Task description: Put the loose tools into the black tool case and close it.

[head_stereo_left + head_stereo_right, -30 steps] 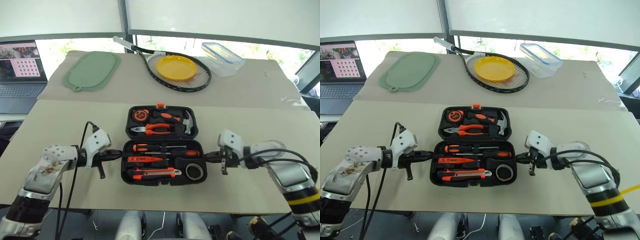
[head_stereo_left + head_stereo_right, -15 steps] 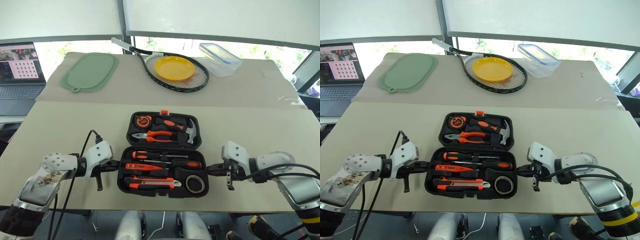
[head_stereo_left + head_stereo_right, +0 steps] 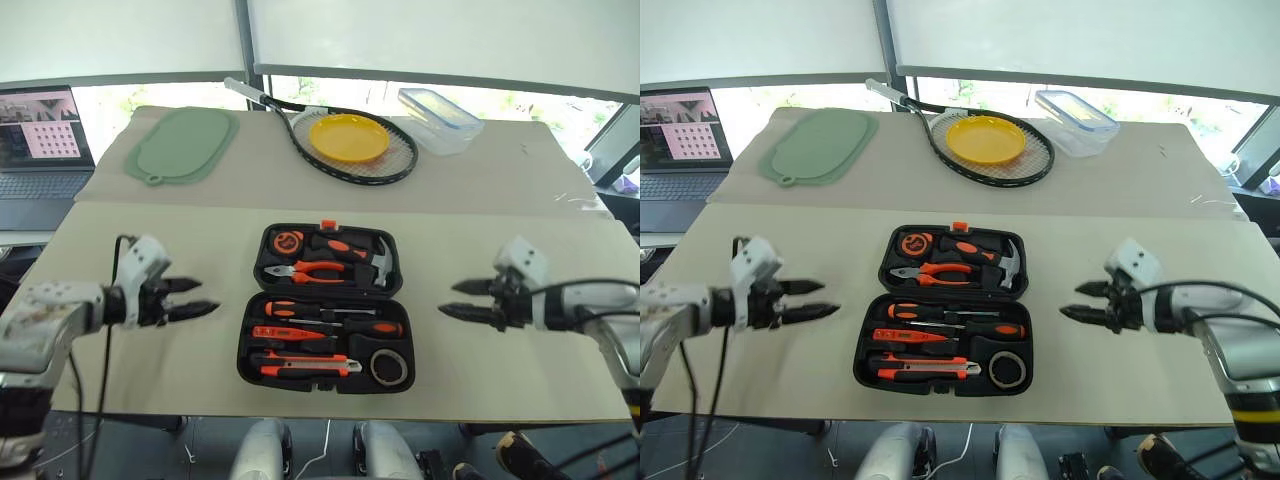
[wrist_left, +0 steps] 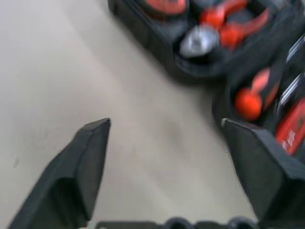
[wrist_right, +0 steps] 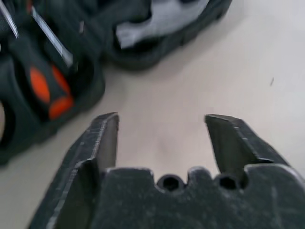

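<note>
Holding both sets of jaws spread wide and empty, I am hovering them above the table (image 3: 120, 225) on either side of the black tool case (image 3: 326, 306). I am keeping my left jaws (image 3: 196, 297) well apart from the case's left edge, tips pointing toward it, and my right jaws (image 3: 459, 300) likewise off its right edge, gripping nothing. The case is lying open flat near the table's front edge, its orange latch (image 3: 328, 225) facing away from me. The far half is showing the round tape measure (image 3: 288, 240), the orange-handled pliers (image 3: 305, 270) and the steel hammer (image 3: 377, 257). The near half is showing two long screwdrivers (image 3: 330, 305) with black-orange handles, the slim orange tester screwdriver (image 3: 290, 333), the utility knife (image 3: 305, 366) and the grey tape roll (image 3: 388, 368), all sitting in their moulded slots. Farther back, a green mat (image 3: 183, 143), a racket (image 3: 345, 140) bearing a yellow plate (image 3: 350, 137) and a clear lidded box (image 3: 440, 118) are resting.
</note>
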Controlling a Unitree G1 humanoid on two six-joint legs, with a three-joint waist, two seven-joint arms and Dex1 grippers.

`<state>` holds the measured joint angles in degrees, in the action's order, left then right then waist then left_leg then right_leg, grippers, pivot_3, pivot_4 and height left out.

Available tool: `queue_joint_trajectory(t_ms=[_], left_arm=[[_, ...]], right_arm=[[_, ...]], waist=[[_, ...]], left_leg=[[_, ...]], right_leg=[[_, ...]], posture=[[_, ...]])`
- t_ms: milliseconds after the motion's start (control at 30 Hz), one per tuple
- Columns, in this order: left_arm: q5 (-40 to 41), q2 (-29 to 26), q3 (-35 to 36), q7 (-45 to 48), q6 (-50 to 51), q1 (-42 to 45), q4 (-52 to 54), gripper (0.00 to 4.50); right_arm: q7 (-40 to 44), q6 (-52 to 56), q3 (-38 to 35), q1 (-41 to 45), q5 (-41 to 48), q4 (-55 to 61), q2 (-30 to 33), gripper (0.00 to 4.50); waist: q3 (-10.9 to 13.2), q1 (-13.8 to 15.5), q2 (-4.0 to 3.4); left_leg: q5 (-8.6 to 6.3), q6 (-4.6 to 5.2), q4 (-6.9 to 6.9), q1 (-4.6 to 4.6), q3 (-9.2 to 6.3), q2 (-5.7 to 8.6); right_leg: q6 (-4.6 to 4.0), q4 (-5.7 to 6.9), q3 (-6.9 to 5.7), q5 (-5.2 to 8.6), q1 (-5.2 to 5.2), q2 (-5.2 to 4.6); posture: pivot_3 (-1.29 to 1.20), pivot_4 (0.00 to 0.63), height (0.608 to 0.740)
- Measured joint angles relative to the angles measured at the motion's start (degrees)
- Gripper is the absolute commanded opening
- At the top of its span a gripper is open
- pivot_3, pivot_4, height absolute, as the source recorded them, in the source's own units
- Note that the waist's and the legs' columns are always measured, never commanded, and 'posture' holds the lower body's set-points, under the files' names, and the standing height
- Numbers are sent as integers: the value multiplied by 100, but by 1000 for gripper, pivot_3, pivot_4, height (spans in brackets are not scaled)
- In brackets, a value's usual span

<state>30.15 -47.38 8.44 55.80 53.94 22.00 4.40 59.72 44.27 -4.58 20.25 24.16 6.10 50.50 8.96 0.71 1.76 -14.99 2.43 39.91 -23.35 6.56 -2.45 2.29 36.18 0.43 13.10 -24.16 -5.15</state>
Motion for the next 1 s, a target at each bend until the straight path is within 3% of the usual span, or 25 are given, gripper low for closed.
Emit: queue_joint_trajectory(t_ms=[167,400,433,467,567,800,933,1000], left_arm=[[206,555,-165,-601,1238,981,-592,4500],[43,836,-634,-760,1243,1317,-1188,4500],[17,865,-695,-765,1212,1334,-1260,3972],[10,875,-726,-767,1192,1343,-1303,3732],[-60,887,-732,-769,1086,1380,-1436,2794],[-53,931,-701,-738,1030,1498,-1517,119],[-50,930,-678,-733,1030,1514,-1536,0],[-52,930,-672,-732,1030,1513,-1532,0]], right_arm=[[-98,681,406,806,89,-629,-317,4458],[-424,1100,673,1576,58,-1480,-1040,4458],[-487,1114,724,1655,56,-1564,-1136,4500],[-508,1116,763,1684,51,-1588,-1190,4500],[-556,1116,840,1713,8,-1723,-1280,3807],[-616,1116,926,1716,-40,-1778,-1336,1335],[-596,1120,989,1715,-38,-1613,-1320,31],[-635,1146,985,1714,-34,-1572,-1324,31]], waist=[[0,-55,1],[1,-121,1],[1,-125,1],[1,-124,1],[1,-118,1],[0,-130,1],[0,-132,1],[0,-135,1]], left_leg=[[0,0,-3,-7,-2,4],[3,-5,-5,-16,-1,5],[3,-5,-5,-17,-1,6],[3,-5,-5,-19,-2,6],[3,-5,-5,-23,-2,8],[3,-5,-5,-20,-2,9],[2,-4,-4,-15,-4,10],[2,-4,-4,-14,-5,11]], right_leg=[[2,-7,5,-1,-7,2],[2,-7,4,-1,-14,0],[2,-7,4,-1,-14,-2],[3,-7,4,-1,-15,-3],[4,-7,2,-2,-17,-6],[5,-4,2,-3,-16,-8],[6,-2,2,-5,-11,-9],[6,0,3,-7,-11,-9]], posture=[[0,150,738],[0,150,738],[0,150,738],[0,150,738],[0,150,738],[0,150,738],[0,150,738],[0,150,738]])
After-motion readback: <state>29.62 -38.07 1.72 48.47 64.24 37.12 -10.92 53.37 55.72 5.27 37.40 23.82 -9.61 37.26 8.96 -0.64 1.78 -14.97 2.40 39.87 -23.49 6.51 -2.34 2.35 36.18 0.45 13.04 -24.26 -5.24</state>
